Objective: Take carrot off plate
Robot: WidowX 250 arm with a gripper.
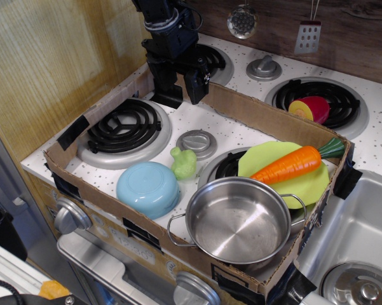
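Hovering over the far wall of the cardboard box (pixel 254 114), my gripper (pixel 179 86) hangs with its fingers apart and nothing between them, well away from the carrot (pixel 287 165). That carrot lies slantwise across the green plate (pixel 308 187) at the box's right end, its green stem poking past the plate's rim toward the cardboard corner. Just in front, the steel pot (pixel 238 219) overlaps the plate's near edge, while the blue bowl (pixel 148 187) sits upside down beside a small green toy vegetable (pixel 184 163).
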